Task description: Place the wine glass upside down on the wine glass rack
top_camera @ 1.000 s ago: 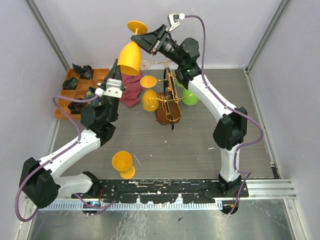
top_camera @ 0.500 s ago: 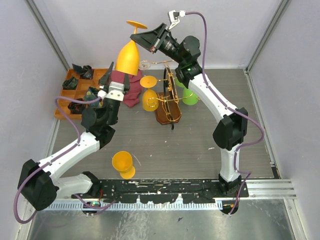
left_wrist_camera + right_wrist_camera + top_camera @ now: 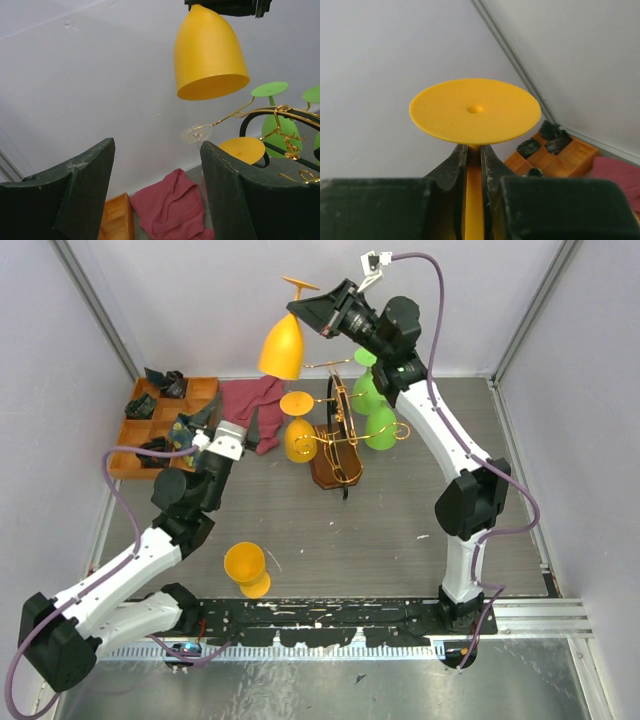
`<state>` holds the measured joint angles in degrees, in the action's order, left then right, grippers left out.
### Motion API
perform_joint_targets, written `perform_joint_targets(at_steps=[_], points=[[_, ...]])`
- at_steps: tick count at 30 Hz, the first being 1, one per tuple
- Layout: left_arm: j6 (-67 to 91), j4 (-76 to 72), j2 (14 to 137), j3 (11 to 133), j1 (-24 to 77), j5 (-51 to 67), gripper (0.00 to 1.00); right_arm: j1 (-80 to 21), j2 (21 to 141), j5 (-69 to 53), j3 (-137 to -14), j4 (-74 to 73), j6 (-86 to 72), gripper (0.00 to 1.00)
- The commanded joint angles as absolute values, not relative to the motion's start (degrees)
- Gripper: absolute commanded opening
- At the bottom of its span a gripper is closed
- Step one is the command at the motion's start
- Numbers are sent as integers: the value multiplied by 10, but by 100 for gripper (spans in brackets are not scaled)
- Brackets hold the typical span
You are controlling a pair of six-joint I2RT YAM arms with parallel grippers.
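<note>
One wine glass [image 3: 282, 348] inverted, stem pinched by R gripper [image 3: 474, 167], L gripper [image 3: 157, 145] wide, empty.

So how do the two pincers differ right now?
The left pincer is open and empty; the right pincer is shut on the stem of an upside-down yellow glass. The left one sits lower, looking up at that glass; the right holds it high. Both are dark in colour.
</note>
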<state>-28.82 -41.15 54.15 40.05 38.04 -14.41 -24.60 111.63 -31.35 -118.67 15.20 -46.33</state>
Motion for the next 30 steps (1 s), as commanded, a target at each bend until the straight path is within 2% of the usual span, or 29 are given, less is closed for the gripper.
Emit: perform_joint_targets(at_steps=[1, 8, 14, 21, 30], points=[[-276, -327, 508, 418, 382, -145, 76, -249, 1044, -264, -1217, 46, -318, 1], [-257, -230, 510, 491, 381, -225, 81, -257, 944, -145, -1132, -50, -169, 1], [-211, -137, 576, 597, 368, -293, 85, -302, 860, -35, -1049, -105, -64, 1], [-99, -63, 610, 657, 314, -268, 86, -415, 780, 102, -948, -129, 8, 1], [-96, -53, 616, 664, 303, -276, 86, -480, 623, 196, -725, -39, -45, 1]])
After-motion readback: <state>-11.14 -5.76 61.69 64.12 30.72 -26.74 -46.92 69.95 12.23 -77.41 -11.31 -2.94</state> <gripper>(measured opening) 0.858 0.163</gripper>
